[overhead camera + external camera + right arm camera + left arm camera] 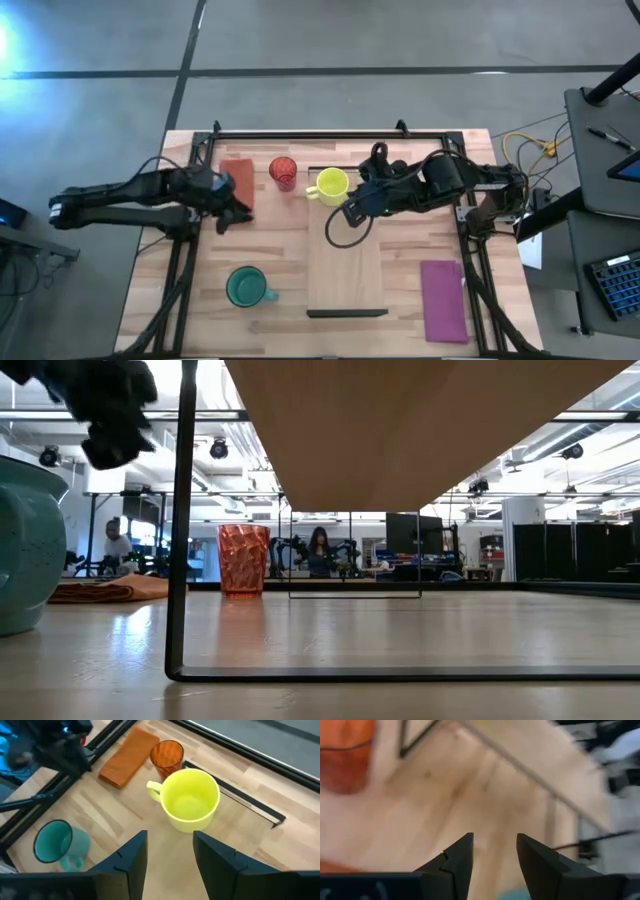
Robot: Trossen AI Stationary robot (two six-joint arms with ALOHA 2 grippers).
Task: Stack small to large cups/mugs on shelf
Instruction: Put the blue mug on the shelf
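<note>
The light-wood shelf [345,262] stands in the table's middle, and the low view shows its underside [430,420]. The yellow-green mug [330,185] stands upright on the shelf's far end, also in the right wrist view [192,800]. The red cup [283,172] stands on the table left of it. The teal mug [245,287] stands on the table near the front left. My right gripper [170,837] is open and empty, just on the near side of the yellow-green mug [347,213]. My left gripper [494,842] [235,212] is open and empty over the table, left of the shelf.
A brown-red flat cloth [237,180] lies at the far left beside the red cup. A purple flat rectangle [443,300] lies at the front right. The shelf rests on thin dark metal legs [180,520]. A black cable loop [340,235] hangs over the shelf.
</note>
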